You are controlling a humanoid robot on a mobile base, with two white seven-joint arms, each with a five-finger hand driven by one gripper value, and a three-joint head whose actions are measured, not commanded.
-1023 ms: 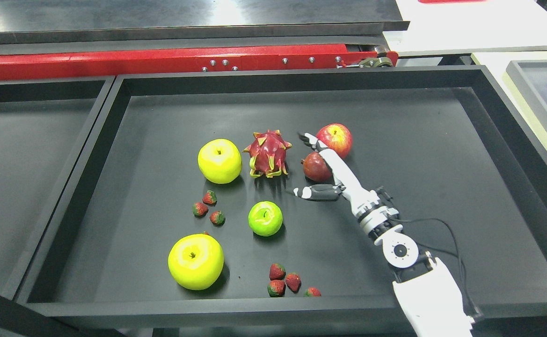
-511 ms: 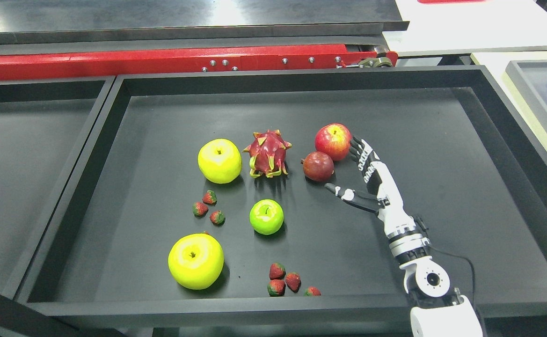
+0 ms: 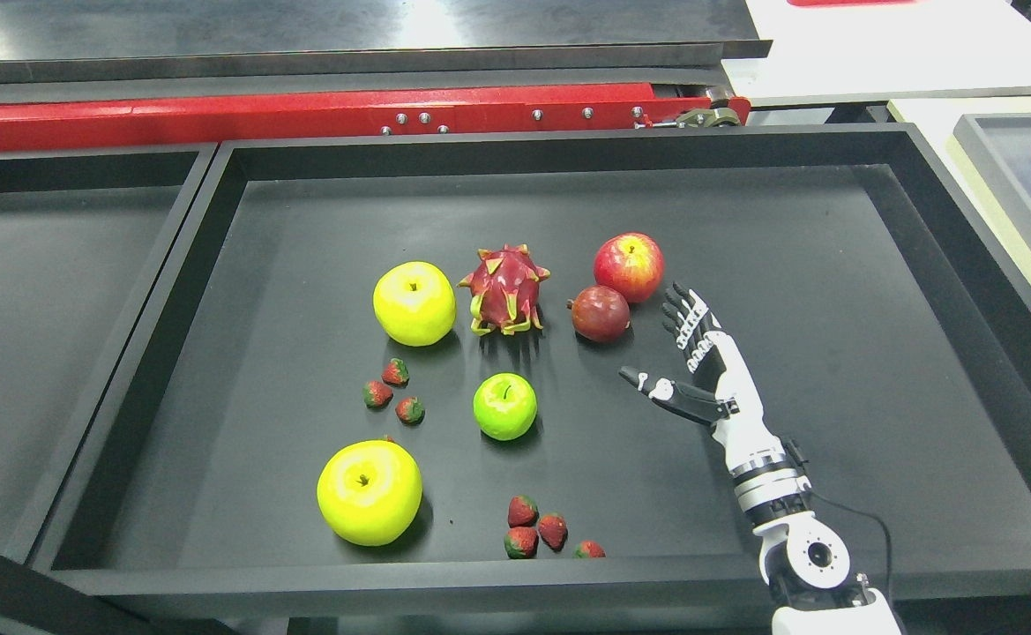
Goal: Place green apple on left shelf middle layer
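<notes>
The small green apple point(image 3: 504, 406) lies near the middle of the black tray point(image 3: 568, 150). My right hand point(image 3: 669, 348) comes in from the lower right and hovers to the right of the apple, well apart from it. Its fingers point(image 3: 690, 316) are spread and the thumb points left; it holds nothing. The left arm is out of view.
Two large yellow apples point(image 3: 414, 302) point(image 3: 369, 491), a dragon fruit point(image 3: 505, 290), a red apple point(image 3: 628, 266), a dark red fruit point(image 3: 601, 313) and several strawberries point(image 3: 392, 392) point(image 3: 537, 532) lie in the tray. A second black tray point(image 3: 39, 265) adjoins on the left.
My right hand has pulled back from the red fruits toward the lower right, away from the green apple. The green apple has shifted slightly to the right.
</notes>
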